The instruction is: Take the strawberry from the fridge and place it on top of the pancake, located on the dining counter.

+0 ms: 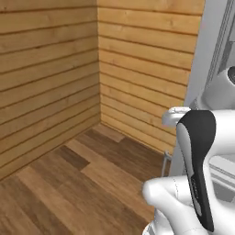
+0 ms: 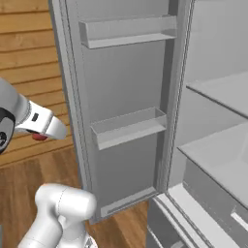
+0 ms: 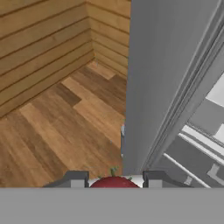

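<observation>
We have the small red roundish strawberry [image 3: 114,182] pinched between the two dark fingers [image 3: 77,179] of the end effector [image 3: 114,183], so the step in hand is carrying it away from the tall light-grey fridge [image 2: 126,97] toward the pancake, which is not in sight here. To do this well we judge that we should keep the clench steady without squeezing harder, since a soft, rounded fruit can slip or bruise, and swing clear of the open fridge door standing just ahead and to the right of the end effector. In the right base view a red speck [image 2: 39,137] sits under the white wrist. The door's inner face is smooth matte grey with shallow moulded shelf bins [image 2: 128,127]. Ahead and to the left lie brown plank flooring [image 3: 57,127] and horizontal, grooved honey-coloured wooden wall boards [image 3: 43,39].
</observation>
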